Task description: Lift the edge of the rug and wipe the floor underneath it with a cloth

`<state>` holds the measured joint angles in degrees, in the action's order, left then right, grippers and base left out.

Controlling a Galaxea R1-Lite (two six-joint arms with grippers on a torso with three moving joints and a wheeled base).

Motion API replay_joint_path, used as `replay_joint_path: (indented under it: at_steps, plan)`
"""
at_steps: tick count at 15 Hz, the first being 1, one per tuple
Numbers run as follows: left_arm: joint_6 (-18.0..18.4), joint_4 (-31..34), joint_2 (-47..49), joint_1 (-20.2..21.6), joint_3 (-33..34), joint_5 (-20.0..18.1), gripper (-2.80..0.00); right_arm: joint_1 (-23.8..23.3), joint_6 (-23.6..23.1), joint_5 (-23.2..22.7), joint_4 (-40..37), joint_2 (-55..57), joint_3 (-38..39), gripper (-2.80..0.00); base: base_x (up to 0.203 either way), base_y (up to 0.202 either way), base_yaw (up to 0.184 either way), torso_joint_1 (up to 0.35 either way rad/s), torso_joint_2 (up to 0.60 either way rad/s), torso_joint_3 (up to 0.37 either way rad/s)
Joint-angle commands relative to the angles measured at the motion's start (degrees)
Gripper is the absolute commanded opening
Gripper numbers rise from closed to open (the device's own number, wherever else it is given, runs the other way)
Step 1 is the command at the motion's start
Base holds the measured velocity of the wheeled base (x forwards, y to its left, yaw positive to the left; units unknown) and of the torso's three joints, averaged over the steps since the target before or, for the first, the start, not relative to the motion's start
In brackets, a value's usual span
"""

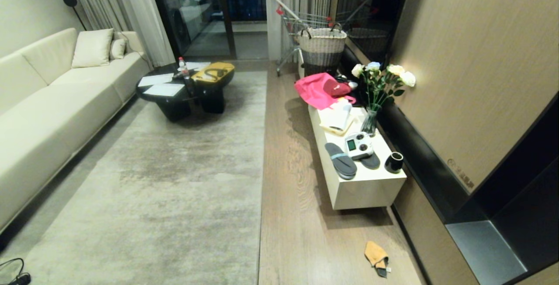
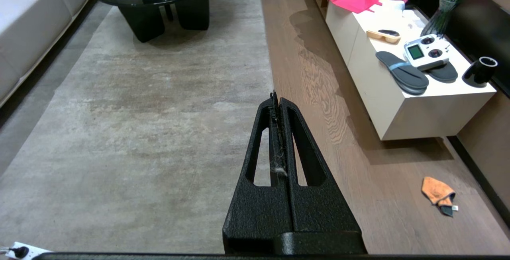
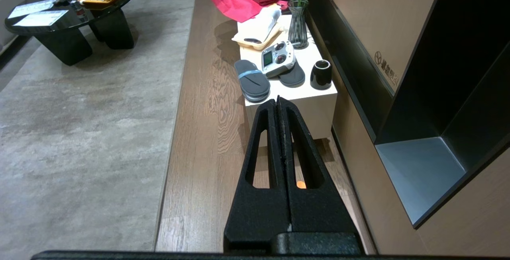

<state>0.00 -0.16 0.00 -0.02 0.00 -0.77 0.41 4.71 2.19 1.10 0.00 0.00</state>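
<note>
The rug edge (image 1: 262, 163) runs as a straight line down the middle of the head view and lies flat on the floor (image 1: 297, 197). The cloth (image 1: 377, 257), orange-yellow with a darker end and a small tag, lies crumpled on the bare planks in the lower right of the frame, well apart from the rug and near the front corner of the low white surface (image 1: 371, 184). On this surface are dark slippers (image 1: 340, 160), a white remote controller (image 1: 359, 144), a black cup (image 1: 394, 162) and a vase with flowers (image 1: 371, 119).

Neither arm is in the head view. In its wrist view the left pincer (image 2: 277, 97) is closed and empty, above the rug border. The right pincer (image 3: 278, 100) is also closed and holds nothing.
</note>
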Motion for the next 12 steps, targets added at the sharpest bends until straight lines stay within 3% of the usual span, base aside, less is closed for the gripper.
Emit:
replay_joint_path:
  at_steps: [1, 12]
  plan:
    - [0.0, 0.0, 0.0, 0.0, 0.0, 0.0, -2.8, 0.0, 0.0, 0.0, 0.0, 0.0, 0.0, -2.8, 0.0, 0.0, 0.0, 0.0, 0.0, 0.0]
    - [0.0, 0.0, 0.0, 0.0, 0.0, 0.0, -2.8, 0.0, 0.1, 0.0, 0.0, 0.1, 0.0, -2.8, 0.0, 0.0, 0.0, 0.0, 0.0, 0.0]
